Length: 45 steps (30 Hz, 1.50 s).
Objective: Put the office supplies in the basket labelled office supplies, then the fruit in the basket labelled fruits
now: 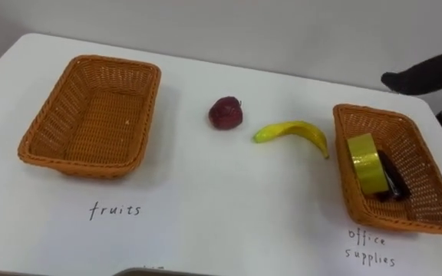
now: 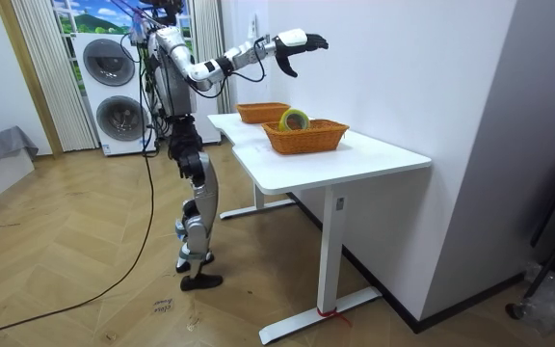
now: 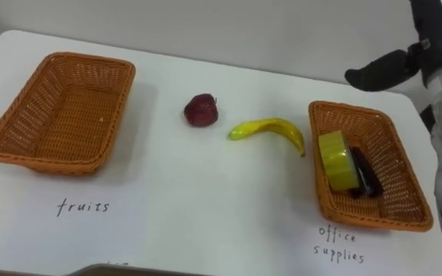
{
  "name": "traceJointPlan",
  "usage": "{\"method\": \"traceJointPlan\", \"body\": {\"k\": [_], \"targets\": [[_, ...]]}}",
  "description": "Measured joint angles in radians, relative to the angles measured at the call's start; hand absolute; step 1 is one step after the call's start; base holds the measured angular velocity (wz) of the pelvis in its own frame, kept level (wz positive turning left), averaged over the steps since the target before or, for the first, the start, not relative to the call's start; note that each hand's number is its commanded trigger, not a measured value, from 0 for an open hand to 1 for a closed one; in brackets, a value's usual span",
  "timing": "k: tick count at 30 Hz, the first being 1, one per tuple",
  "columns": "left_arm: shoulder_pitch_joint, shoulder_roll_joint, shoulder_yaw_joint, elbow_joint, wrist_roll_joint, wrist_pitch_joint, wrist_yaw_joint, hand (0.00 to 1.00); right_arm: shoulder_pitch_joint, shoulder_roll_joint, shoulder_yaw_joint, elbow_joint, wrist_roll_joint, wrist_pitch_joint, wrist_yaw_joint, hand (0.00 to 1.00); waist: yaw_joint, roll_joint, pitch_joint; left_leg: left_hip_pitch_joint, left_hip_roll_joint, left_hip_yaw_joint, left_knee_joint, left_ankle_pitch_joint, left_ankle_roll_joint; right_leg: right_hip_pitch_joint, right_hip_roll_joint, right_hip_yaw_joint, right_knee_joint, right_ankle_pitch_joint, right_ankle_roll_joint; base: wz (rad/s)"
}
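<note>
- Stands at the long side of the white counter [image 1: 206, 207], as the room view has it, right arm raised above the baskets.
- Holds the right hand [image 1: 424, 74] high over the counter's far right corner, fingers open and stretched out level, grasping nothing.
- Keeps two things in the office basket [image 1: 342, 153] at the right end: a yellow tape roll [image 1: 364, 162] standing on edge and a dark item [image 1: 394, 184] lying just beside it, too dim to identify.
- Shows the fruit basket [image 1: 48, 123] at the left end with nothing inside.
- Has the apple [image 1: 225, 112], dark red, sitting on the open counter between the baskets, nearer the middle and well apart from the fruit basket.
- Has the banana [image 1: 294, 132] lying just to the apple's right, apart from it, one tip near the office basket's left rim but seemingly not touching.
- Looks roughly half done: office side apparently finished, with no loose supplies on the counter; fruit side not yet begun.
- Leaves two moves by this reckoning, banana and apple each into the left basket.
- Favours the banana as the next pick, being the closer to the raised hand, though the carry then crosses most of the counter.
- Warrants care with the apple, round and likely to roll if nudged.
</note>
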Motion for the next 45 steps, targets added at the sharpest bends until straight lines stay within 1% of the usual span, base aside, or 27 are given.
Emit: {"method": "traceJointPlan", "body": {"k": [1, 3, 4, 5, 7, 9, 11, 12, 14, 16, 17, 18, 19, 21, 24, 25, 26, 27, 31, 35, 45], "targets": [[0.000, 0.000, -0.001, 0.000, -0.001, 0.001, 0.000, 0.00, 0.000, 0.000, 0.005, 0.010, 0.000, 0.000, 0.000, 0.00, 0.002, -0.003, 0.0000, 0.001, 0.000, -0.003, 0.002, 0.000, 0.000, 0.002, 0.000, 0.000, 0.000, 0.000, 0.000, 0.13], [-0.009, 0.001, -0.001, 0.006, -0.001, 0.001, 0.000, 0.00, 0.000, -0.003, 0.033, 0.048, 0.007, 0.001, 0.002, 0.00, 0.022, -0.012, 0.0036, -0.006, 0.000, -0.002, 0.004, -0.002, 0.001, -0.003, 0.001, 0.004, -0.001, 0.000, 0.000, -0.02], [-0.011, 0.001, -0.001, 0.007, -0.001, 0.001, 0.000, 0.00, 0.000, -0.003, 0.039, 0.054, 0.011, 0.001, 0.004, 0.00, 0.026, -0.013, 0.0042, -0.011, 0.000, -0.002, 0.006, -0.003, 0.001, -0.005, 0.000, 0.005, -0.001, 0.000, 0.000, 0.00], [-0.012, 0.003, -0.001, 0.011, -0.003, 0.000, -0.001, 0.00, 0.000, -0.003, 0.053, 0.059, 0.019, 0.002, 0.008, 0.00, 0.037, -0.017, 0.0026, -0.021, 0.000, -0.002, 0.011, -0.003, 0.001, -0.013, 0.000, 0.005, -0.001, 0.000, 0.001, 0.00], [-0.011, 0.012, -0.001, 0.014, -0.004, 0.001, -0.004, 0.00, 0.000, -0.003, 0.077, 0.065, 0.027, 0.001, 0.008, 0.00, 0.050, -0.023, 0.0063, -0.026, 0.000, -0.002, 0.012, -0.003, 0.001, -0.016, 0.000, 0.004, -0.001, 0.001, 0.000, 0.00], [-0.012, 0.026, 0.000, 0.016, 0.000, 0.001, -0.004, 0.00, 0.000, -0.003, 0.103, 0.106, 0.031, 0.001, 0.008, 0.00, 0.072, -0.040, 0.0051, -0.034, 0.001, -0.001, 0.014, -0.002, 0.000, -0.022, 0.001, 0.004, -0.001, 0.001, 0.000, 0.00], [-0.014, 0.030, -0.001, 0.017, -0.001, 0.001, -0.001, 0.00, 0.000, -0.003, 0.116, 0.132, 0.032, 0.001, 0.008, 0.00, 0.083, -0.055, -0.0001, -0.056, 0.001, -0.002, 0.023, -0.002, 0.000, -0.039, 0.001, 0.001, -0.001, 0.002, -0.001, 0.04], [-0.019, 0.030, -0.001, 0.020, -0.003, 0.001, 0.000, 0.00, 0.000, -0.003, 0.119, 0.134, 0.036, 0.001, 0.008, 0.00, 0.091, -0.064, 0.0010, -0.073, 0.001, -0.003, 0.028, -0.002, 0.000, -0.052, 0.000, 0.000, -0.001, 0.004, -0.001, 0.05], [-0.030, 0.032, -0.002, 0.020, -0.006, 0.002, 0.001, 0.00, -0.002, -0.003, 0.122, 0.135, 0.037, 0.000, 0.008, 0.00, 0.095, -0.072, 0.0042, -0.096, 0.002, -0.006, 0.043, -0.003, 0.001, -0.069, 0.001, -0.001, -0.002, 0.009, 0.000, 0.04], [-0.032, 0.032, -0.005, 0.020, -0.026, 0.003, 0.001, 0.00, -0.010, -0.003, 0.137, 0.141, 0.037, 0.000, 0.007, 0.00, 0.097, -0.070, 0.0065, -0.116, 0.003, -0.006, 0.057, -0.006, 0.005, -0.083, 0.001, -0.002, -0.003, 0.014, 0.002, 0.02], [-0.044, 0.036, -0.018, 0.022, -0.040, 0.006, 0.001, 0.00, -0.021, -0.004, 0.153, 0.155, 0.042, -0.001, 0.006, 0.00, 0.096, -0.066, 0.0099, -0.128, 0.003, -0.012, 0.064, -0.009, 0.008, -0.087, 0.001, -0.004, -0.003, 0.016, 0.004, 0.13], [-0.052, 0.044, -0.029, 0.028, -0.040, 0.008, 0.001, 0.00, -0.033, -0.004, 0.173, 0.182, 0.046, -0.001, 0.005, 0.00, 0.096, -0.064, 0.0114, -0.144, 0.002, -0.021, 0.074, -0.009, 0.009, -0.095, 0.000, -0.009, -0.003, 0.019, 0.005, 0.17], [-0.062, 0.049, -0.033, 0.031, -0.040, 0.008, 0.001, 0.00, -0.034, -0.004, 0.180, 0.194, 0.046, -0.001, 0.005, 0.00, 0.096, -0.064, 0.0114, -0.151, 0.001, -0.025, 0.077, -0.009, 0.009, -0.101, -0.001, -0.011, -0.003, 0.019, 0.006, 0.16], [-0.098, 0.063, -0.043, 0.031, -0.043, 0.006, 0.001, 0.00, -0.038, -0.004, 0.207, 0.229, 0.059, -0.001, 0.005, 0.00, 0.113, -0.064, 0.0114, -0.180, 0.001, -0.028, 0.091, -0.009, 0.010, -0.124, -0.002, -0.016, -0.001, 0.022, 0.006, 0.06], [-0.128, 0.071, -0.044, 0.029, -0.066, 0.006, 0.001, 0.00, -0.070, -0.004, 0.238, 0.278, 0.057, -0.002, 0.005, 0.00, 0.121, -0.066, 0.0090, -0.213, 0.001, -0.029, 0.099, -0.006, 0.012, -0.157, -0.003, -0.023, 0.000, 0.028, 0.003, 0.00], [-0.130, 0.070, -0.046, 0.029, -0.070, 0.006, 0.001, 0.00, -0.074, -0.004, 0.238, 0.290, 0.057, -0.002, 0.005, 0.00, 0.124, -0.065, 0.0099, -0.216, 0.001, -0.029, 0.101, -0.006, 0.012, -0.159, -0.003, -0.024, 0.000, 0.028, 0.003, 0.00], [-0.130, 0.070, -0.050, 0.028, -0.083, 0.006, 0.001, 0.00, -0.083, -0.004, 0.238, 0.310, 0.056, -0.002, 0.004, 0.00, 0.127, -0.060, 0.0137, -0.218, 0.001, -0.030, 0.108, -0.006, 0.012, -0.159, -0.004, -0.029, 0.000, 0.028, 0.003, 0.04], [-0.128, 0.071, -0.054, 0.028, -0.095, 0.006, 0.002, 0.00, -0.092, -0.004, 0.239, 0.333, 0.056, -0.002, 0.000, 0.00, 0.127, -0.059, 0.0143, -0.220, 0.001, -0.031, 0.108, -0.006, 0.012, -0.161, -0.004, -0.031, 0.000, 0.028, 0.003, 0.04], [-0.124, 0.071, -0.069, 0.030, -0.117, 0.007, 0.003, 0.00, -0.112, -0.004, 0.259, 0.380, 0.056, -0.002, -0.019, 0.00, 0.129, -0.059, 0.0142, -0.234, 0.002, -0.034, 0.110, -0.006, 0.012, -0.174, -0.004, -0.035, 0.000, 0.028, 0.003, 0.01], [-0.128, 0.072, -0.073, 0.035, -0.118, 0.004, 0.016, 0.00, -0.112, -0.004, 0.268, 0.401, 0.056, -0.003, -0.023, 0.00, 0.131, -0.059, 0.0142, -0.236, 0.001, -0.039, 0.107, -0.006, 0.012, -0.175, -0.005, -0.054, 0.000, 0.028, 0.003, 0.03], [-0.127, 0.072, -0.084, 0.050, -0.118, 0.003, 0.018, 0.00, -0.112, -0.004, 0.269, 0.405, 0.042, -0.014, -0.029, 0.00, 0.132, -0.058, 0.0145, -0.234, 0.001, -0.039, 0.105, -0.006, 0.012, -0.173, -0.005, -0.054, -0.001, 0.028, 0.003, 0.00]]}}
